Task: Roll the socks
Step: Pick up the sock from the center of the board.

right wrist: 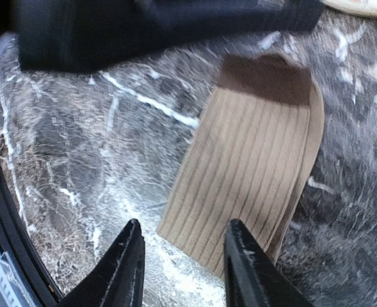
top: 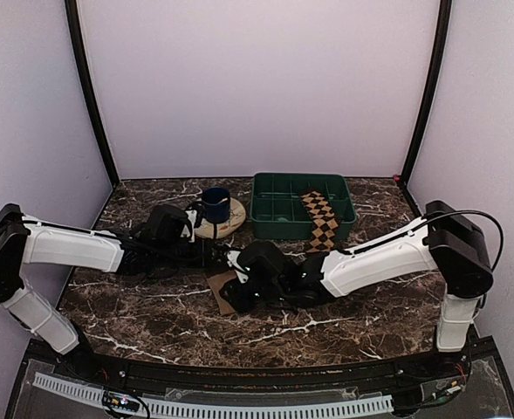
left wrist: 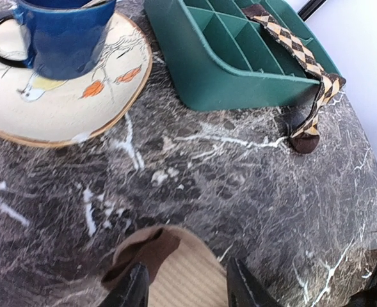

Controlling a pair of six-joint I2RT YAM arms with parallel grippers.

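The plain tan sock (top: 221, 291) lies flat on the marble table, ribbed, with a dark brown end. In the left wrist view, my left gripper (left wrist: 188, 291) is open just above the sock's (left wrist: 182, 272) brown end, its fingers either side of it. In the right wrist view, my right gripper (right wrist: 183, 268) is open over the opposite end of the sock (right wrist: 252, 173), empty. The argyle sock (top: 320, 218) hangs over the front wall of the green bin (top: 274, 229), its tip on the table (left wrist: 303, 142). In the top view, both grippers, left (top: 215, 259) and right (top: 236, 292), meet at the tan sock.
A blue mug (top: 215, 206) stands on a cream plate (top: 230, 225) left of the bin; both show in the left wrist view, mug (left wrist: 66, 35) and plate (left wrist: 60, 109). The green bin (left wrist: 239, 77) has several compartments. The table's front edge (right wrist: 9, 217) is close to the right gripper.
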